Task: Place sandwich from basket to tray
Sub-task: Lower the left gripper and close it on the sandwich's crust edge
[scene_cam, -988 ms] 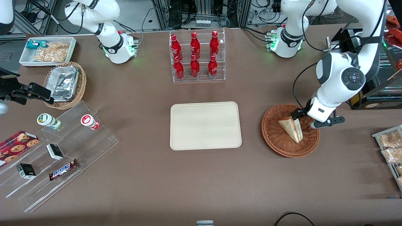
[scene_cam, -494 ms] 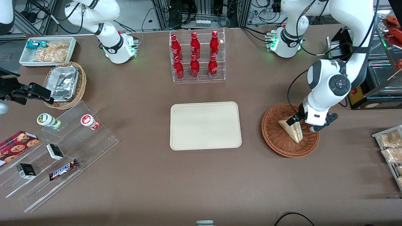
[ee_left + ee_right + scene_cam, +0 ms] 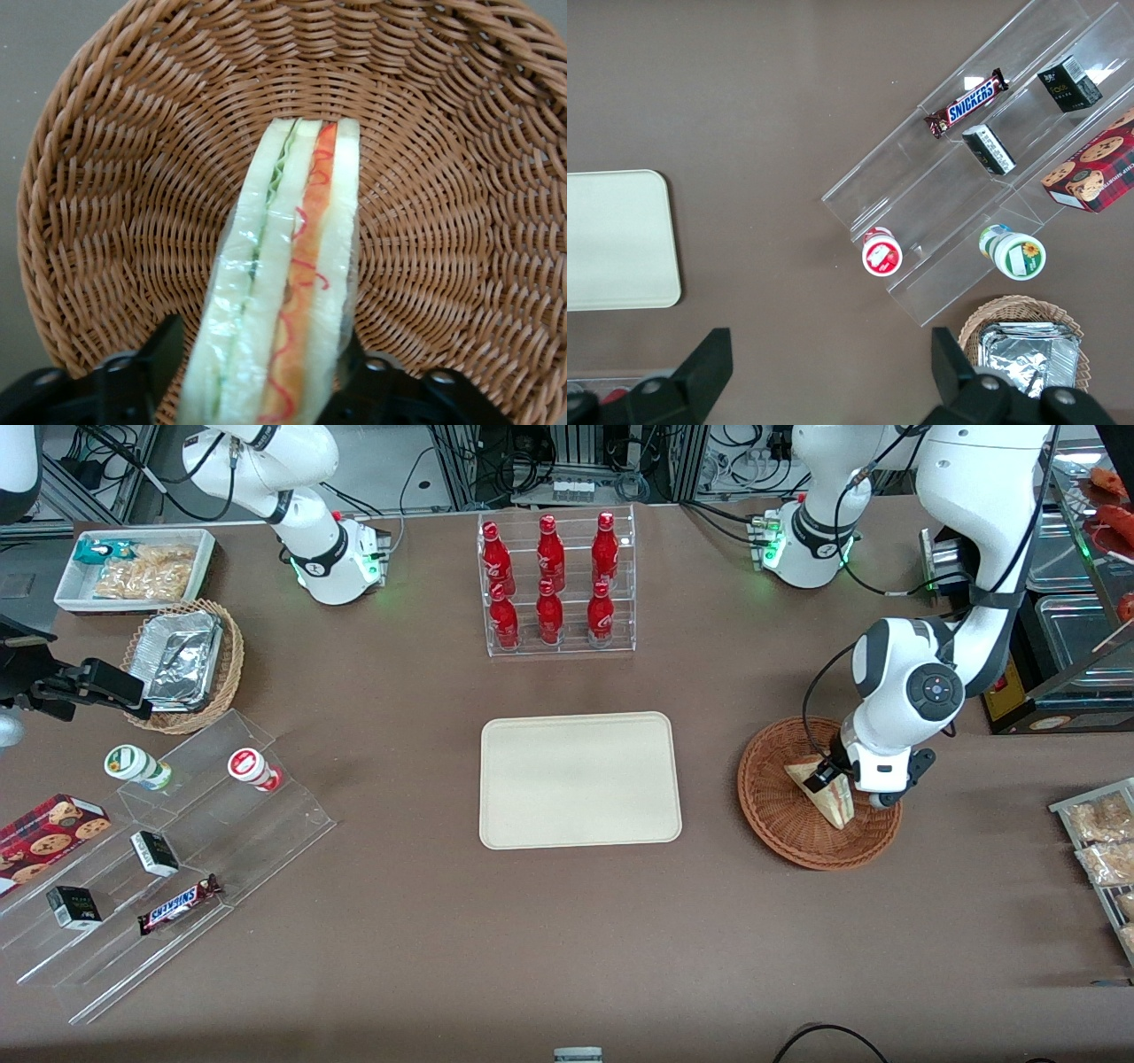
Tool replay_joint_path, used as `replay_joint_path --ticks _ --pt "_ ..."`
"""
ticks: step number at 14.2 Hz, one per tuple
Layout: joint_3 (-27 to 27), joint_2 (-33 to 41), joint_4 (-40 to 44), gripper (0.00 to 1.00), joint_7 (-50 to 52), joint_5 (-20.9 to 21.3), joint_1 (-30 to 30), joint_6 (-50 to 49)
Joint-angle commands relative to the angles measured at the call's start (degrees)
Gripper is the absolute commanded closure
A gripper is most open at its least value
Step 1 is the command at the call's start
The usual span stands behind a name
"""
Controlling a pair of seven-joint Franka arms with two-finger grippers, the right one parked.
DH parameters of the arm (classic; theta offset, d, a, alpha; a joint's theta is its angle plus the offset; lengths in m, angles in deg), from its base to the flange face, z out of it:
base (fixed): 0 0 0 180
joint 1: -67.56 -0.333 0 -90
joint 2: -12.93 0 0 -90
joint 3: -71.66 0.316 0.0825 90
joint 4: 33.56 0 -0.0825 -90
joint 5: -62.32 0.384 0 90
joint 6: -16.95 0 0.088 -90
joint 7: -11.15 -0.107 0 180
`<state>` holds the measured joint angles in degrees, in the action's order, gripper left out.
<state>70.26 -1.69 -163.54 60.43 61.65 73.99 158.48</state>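
Gripper (image 3: 257,372) down in basket (image 3: 780,828), fingers spread around sandwich (image 3: 283,283), not yet clamped. Could crush soft bread, or slip before tray (image 3: 580,779).

Reddish-brown woven basket (image 3: 106,195); pale sandwich (image 3: 283,283) layered green and orange-red; black gripper (image 3: 257,376); cream tray (image 3: 580,779).

Glossy white arm (image 3: 899,695), grey joint caps, black-fingered pincer (image 3: 831,773).
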Motion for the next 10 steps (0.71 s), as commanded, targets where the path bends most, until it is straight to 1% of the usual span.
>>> replay_joint_path --ticks 1,3,6,7,8,10 --pt "0.08 0.65 1.13 0.92 -0.15 -0.12 0.25 -0.46" --pt "0.08 1.52 2.79 0.93 -4.95 -0.03 0.26 -2.56" --pt "-0.09 1.27 10.16 0.91 -23.39 -0.12 0.43 -13.52" --pt "-0.7 1.0 12.88 0.9 -26.4 -0.29 1.65 -16.86" --pt "-0.8 0.48 15.0 0.9 -27.21 -0.21 3.14 -18.46" --pt "-0.8 -2.76 18.96 0.91 -26.87 -0.12 8.05 -19.27"
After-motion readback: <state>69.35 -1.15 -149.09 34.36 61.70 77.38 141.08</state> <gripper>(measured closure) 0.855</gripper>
